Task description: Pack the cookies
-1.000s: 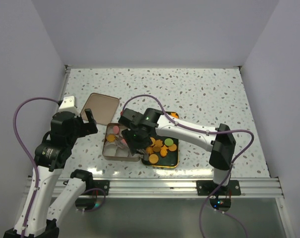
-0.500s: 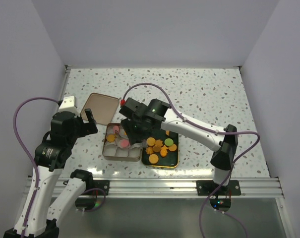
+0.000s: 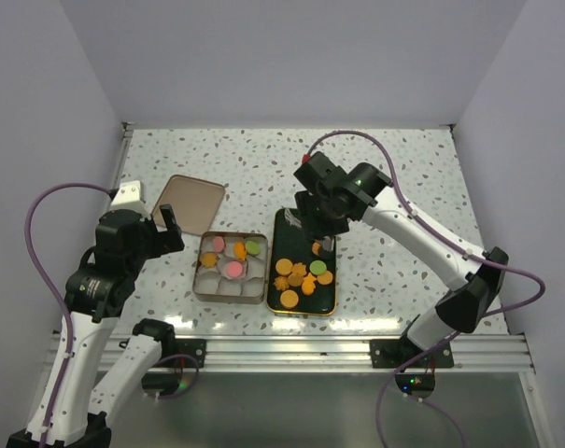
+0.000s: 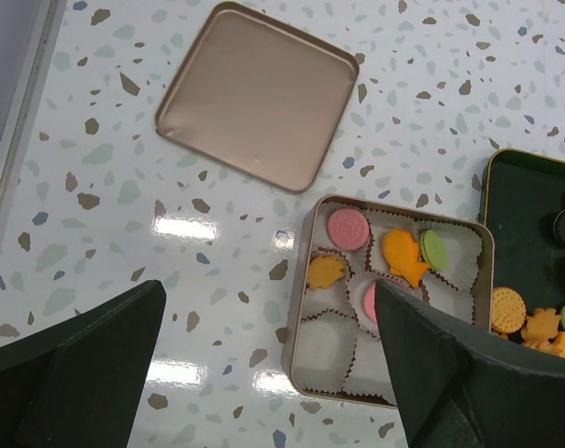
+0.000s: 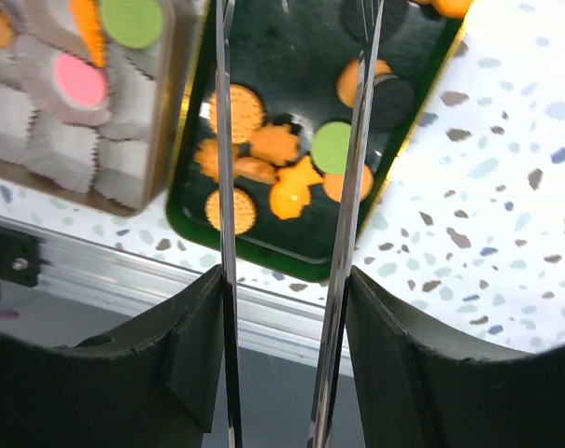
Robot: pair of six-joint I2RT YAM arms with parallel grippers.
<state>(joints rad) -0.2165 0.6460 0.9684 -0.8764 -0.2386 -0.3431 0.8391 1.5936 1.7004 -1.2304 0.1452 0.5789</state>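
A white table [image 3: 403, 168] flecked with grey and brown stands between plain pale lilac walls [image 3: 291, 56]; an aluminium rail [image 3: 291, 350] lines its near edge, and bright glare [image 4: 184, 227] marks its glossy top

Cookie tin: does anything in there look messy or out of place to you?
Slightly. In the tin, a green cookie sits tight against an orange cookie instead of each lying centred in its own paper cup. Nothing looks spilled or broken; the lid lies apart on the table.
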